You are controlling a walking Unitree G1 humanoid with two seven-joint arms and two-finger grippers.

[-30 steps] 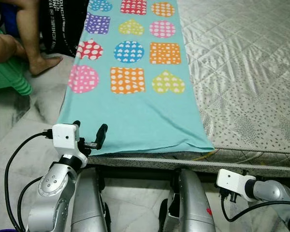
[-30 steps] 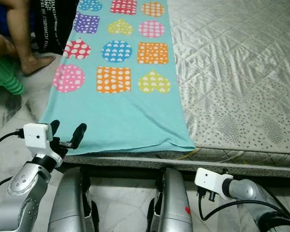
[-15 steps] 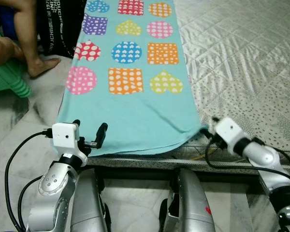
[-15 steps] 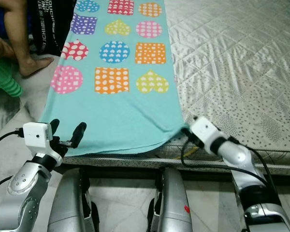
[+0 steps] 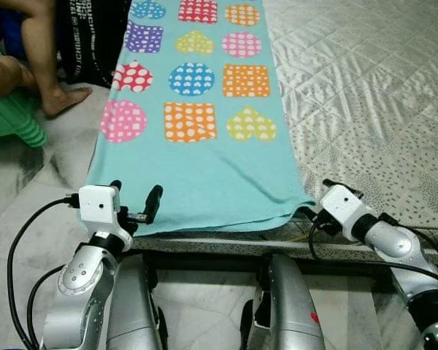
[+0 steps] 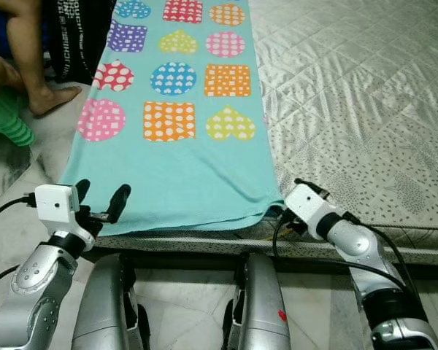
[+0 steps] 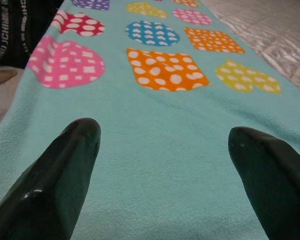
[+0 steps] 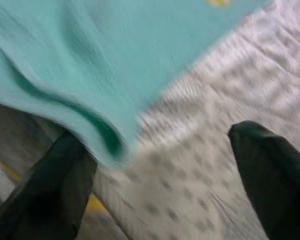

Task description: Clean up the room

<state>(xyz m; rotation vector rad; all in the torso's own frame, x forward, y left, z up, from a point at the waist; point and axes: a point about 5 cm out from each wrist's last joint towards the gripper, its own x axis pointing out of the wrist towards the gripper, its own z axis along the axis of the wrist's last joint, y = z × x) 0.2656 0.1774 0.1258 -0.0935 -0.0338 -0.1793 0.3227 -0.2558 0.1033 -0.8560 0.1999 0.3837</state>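
A teal blanket (image 5: 204, 175) printed with dotted hearts, circles and squares lies flat along the left side of a grey quilted mattress (image 5: 365, 109). My left gripper (image 5: 135, 191) stands open just over the blanket's near left edge, its two fingers (image 7: 65, 165) spread above the cloth with nothing between them. Over at the blanket's near right corner, my right gripper (image 5: 309, 214) is open. In the right wrist view the corner's edge (image 8: 105, 135) lies between the spread fingers (image 8: 270, 165), blurred.
A person's bare leg and foot (image 5: 44, 65) stand on the marble floor (image 5: 29, 189) at the far left, beside a green stool (image 5: 14, 120) and a black garment (image 5: 95, 36). The mattress's front edge (image 5: 226, 242) runs just before my body.
My right arm has come up from below the mattress edge to the blanket's near right corner, then settled slightly lower and nearer. The left arm has not moved.
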